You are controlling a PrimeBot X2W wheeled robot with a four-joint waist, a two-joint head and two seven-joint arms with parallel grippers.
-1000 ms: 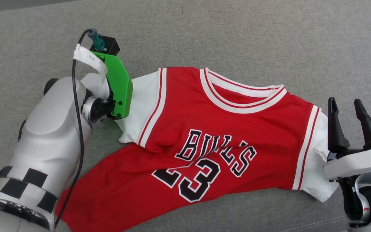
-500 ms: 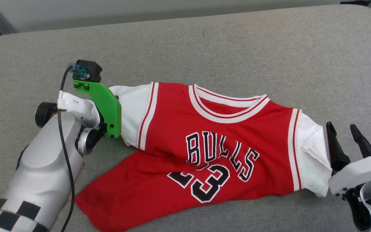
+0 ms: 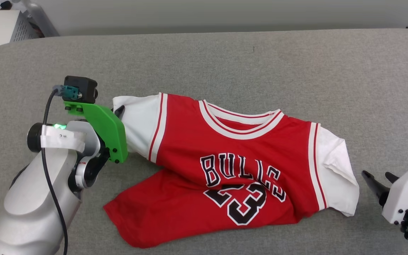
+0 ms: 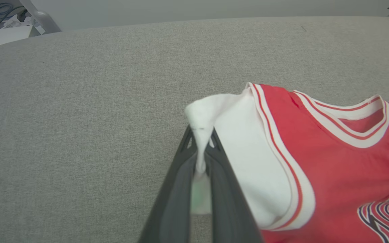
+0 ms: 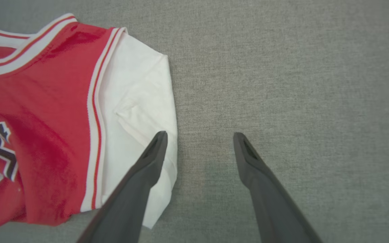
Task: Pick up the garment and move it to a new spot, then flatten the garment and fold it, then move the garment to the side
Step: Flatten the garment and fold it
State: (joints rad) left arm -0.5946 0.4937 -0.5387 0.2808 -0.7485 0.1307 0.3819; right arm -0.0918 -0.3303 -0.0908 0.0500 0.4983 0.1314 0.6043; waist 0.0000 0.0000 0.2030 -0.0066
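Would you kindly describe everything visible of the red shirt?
The shirt is a red jersey with white sleeves, red-and-white striped trim at neck and armholes, and black, white-edged "BULLS 23" lettering. It lies front up, rumpled and unfolded, on the grey fabric surface. The left gripper is shut on one sleeve's tip; the open right gripper sits beside the other sleeve, contact unclear.

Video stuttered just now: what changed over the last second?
The head camera tilted up, shifting the whole view. Relative to the garment, the open right gripper came down toward the table. The left gripper still pinches a white sleeve; the garment still lies on the grey surface.
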